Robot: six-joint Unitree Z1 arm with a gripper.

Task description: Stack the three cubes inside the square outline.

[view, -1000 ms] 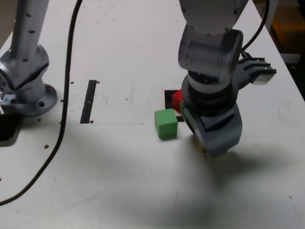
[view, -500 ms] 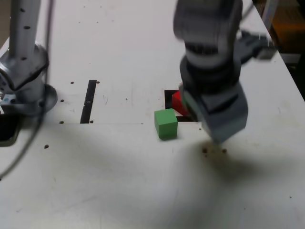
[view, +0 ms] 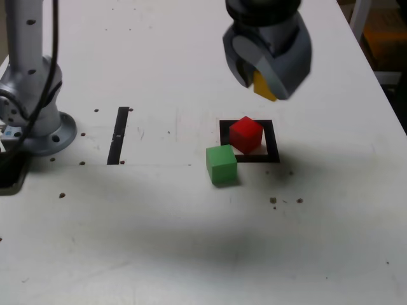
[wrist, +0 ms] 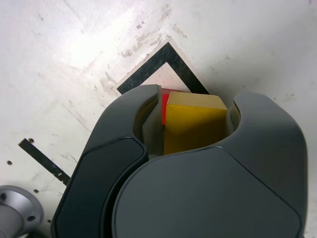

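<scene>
A white table (view: 159, 241) fills most of the scene, its surface scuffed and marked with faint grey smudges. A straight strip of black tape (view: 118, 135) lies on it toward the exterior view's left; it also shows in the wrist view (wrist: 43, 159), with a small pale break partway along it. Small dark specks (view: 285, 201) are scattered over the tabletop, a few of them near the middle and others along the exterior view's left. A black cable (view: 52, 38) hangs down at the exterior view's left. At the exterior view's top right, past the table's edge, something orange-brown (view: 386, 32) sits in shadow, too dim to identify.
</scene>
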